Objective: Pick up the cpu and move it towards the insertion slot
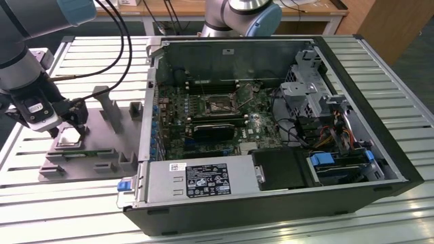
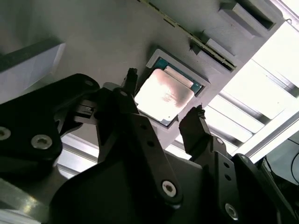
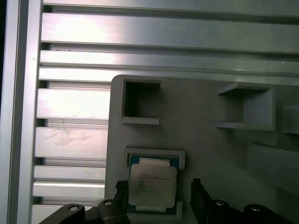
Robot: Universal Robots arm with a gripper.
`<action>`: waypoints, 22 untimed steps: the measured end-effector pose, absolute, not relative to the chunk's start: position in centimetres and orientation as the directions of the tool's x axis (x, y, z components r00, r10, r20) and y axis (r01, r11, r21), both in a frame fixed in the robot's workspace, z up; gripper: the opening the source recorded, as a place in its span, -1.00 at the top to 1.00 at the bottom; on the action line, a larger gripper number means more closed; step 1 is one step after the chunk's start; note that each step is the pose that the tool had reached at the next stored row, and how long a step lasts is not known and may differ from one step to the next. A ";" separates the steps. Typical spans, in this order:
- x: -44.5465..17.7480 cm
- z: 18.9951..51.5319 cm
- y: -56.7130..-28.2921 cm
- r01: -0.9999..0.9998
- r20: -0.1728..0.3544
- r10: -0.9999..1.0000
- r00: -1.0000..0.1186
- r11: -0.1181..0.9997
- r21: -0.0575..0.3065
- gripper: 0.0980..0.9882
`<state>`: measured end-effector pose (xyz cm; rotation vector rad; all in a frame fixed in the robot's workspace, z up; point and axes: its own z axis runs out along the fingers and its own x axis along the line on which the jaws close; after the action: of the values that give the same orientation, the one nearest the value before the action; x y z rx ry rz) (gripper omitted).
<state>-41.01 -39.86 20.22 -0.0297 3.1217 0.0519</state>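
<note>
At the exterior view's left, over the slatted aluminium table [image 1: 27, 168], your grey robot arm [image 1: 20, 66] reaches down and puts the black two-fingered gripper [image 1: 69, 131] low over the flat grey plastic fixture with upright posts [image 1: 101, 152]. There's your target: the cpu [image 2: 163, 95], a small flat square chip with a silvery metal top and a thin blue-green rim, is lying flat in a shallow square recess of that fixture, not lifted. Look at both wrist views: the jaws are spread a little wider than the chip, one black finger [image 2: 132, 81] close against one edge and the other on the opposite side with a sliver of fixture showing between it and the chip. So the pincer is parted and straddling the chip, with nothing clamped in it. Move your eye rightward and you meet the big black computer case [image 1: 203, 223], lying on its side with the panel off, and a silver metal power supply box [image 1: 196, 180] along its near wall. Inside, on the green circuit board [image 1: 261, 127], sits the insertion slot [image 1: 218, 104], a square socket with a dark centre and shiny metal frame, well apart from the chip with the case wall between them. A black rectangular finned block [image 1: 217, 131] sits just beside the socket. Farther right, a grey metal drive cage [image 1: 305, 91] stands over a tangle of coloured cables [image 1: 332, 137].
</note>
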 end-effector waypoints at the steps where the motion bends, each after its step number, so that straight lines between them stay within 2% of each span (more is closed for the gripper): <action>1: -41.0 20.2 -39.9 -0.019 -0.020 -0.019 -1.000 0.999 0.033 -0.09; 2: -41.0 20.2 -39.9 -0.019 -0.020 -0.019 -1.000 0.999 0.033 -0.23; 22: -41.4 18.5 -39.9 -0.019 -0.020 -0.019 -1.000 0.999 0.042 -0.23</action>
<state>-41.35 -39.86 18.48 -0.0297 3.1207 0.0661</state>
